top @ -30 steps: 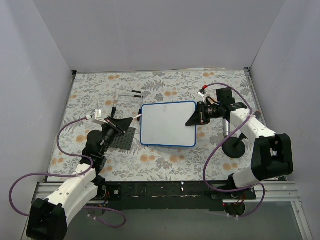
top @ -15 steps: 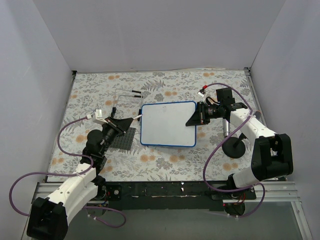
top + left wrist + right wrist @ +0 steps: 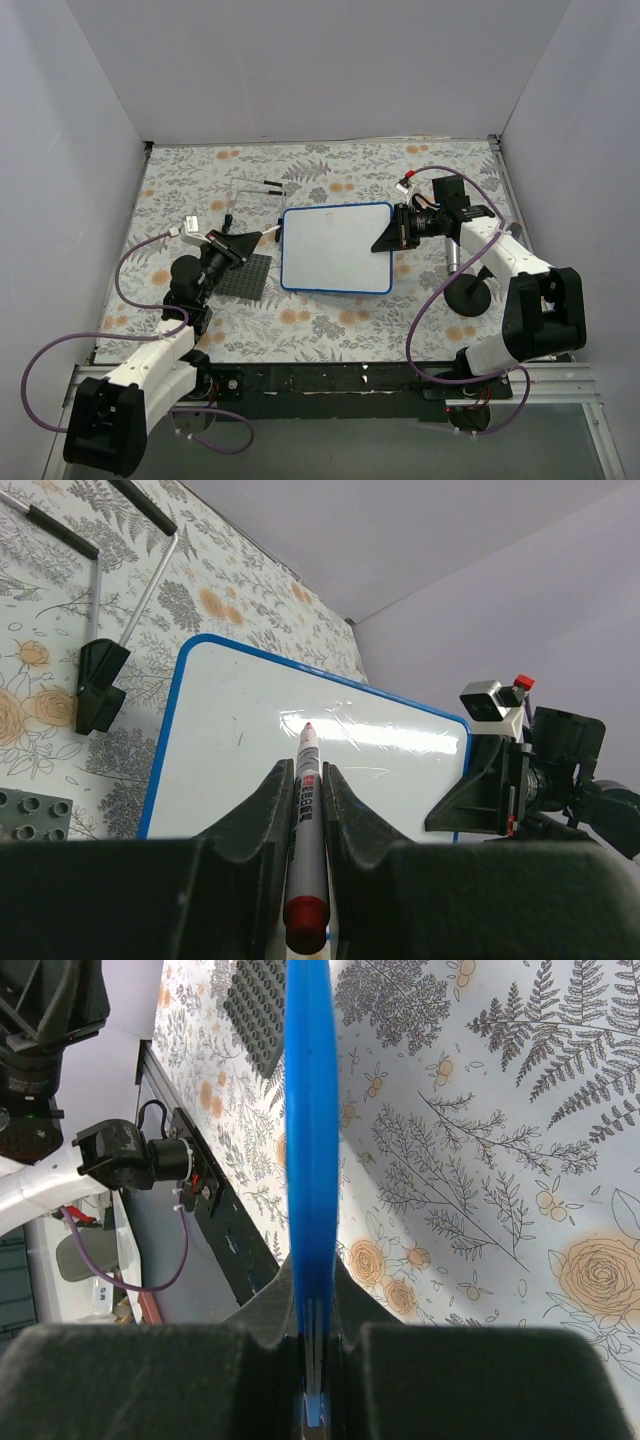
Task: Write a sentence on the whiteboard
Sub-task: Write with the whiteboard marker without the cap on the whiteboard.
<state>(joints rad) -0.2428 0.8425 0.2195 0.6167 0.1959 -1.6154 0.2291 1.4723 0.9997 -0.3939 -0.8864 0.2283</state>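
Overhead view first: I am looking down on the whiteboard (image 3: 335, 248), which is held up off the flowered desk (image 3: 330, 175) by the right gripper, between the two arms, and I am finding no lettering on it. The left end effector (image 3: 268, 235) is hanging just off the board's left edge, close to a dark studded plate (image 3: 248, 277). The right end effector (image 3: 385, 240) is sitting against the right edge.

Left wrist view: the fingers are pinching narrow around a red marker (image 3: 306, 820), with its bare tip pointing out over the left part of the board. I am not managing to tell whether the tip is touching the surface. The white face is showing only glare.

Right wrist view: the jaws are nipping the blue rim edge-on, so this arm is steadying the board. The studded plate is showing far off beyond it.

What I am worrying about from here:
- The grip on the rim is looking thin, so a hard push from the marker could be sliding or pivoting the board out of it and smearing the line.
- The marker is sitting long in the fingers, so pressing down could be tilting it or driving it back through the grip.
- Too light a touch could be leaving gaps in the strokes.
- Starting this near the left rim, the tip could be running off the edge.
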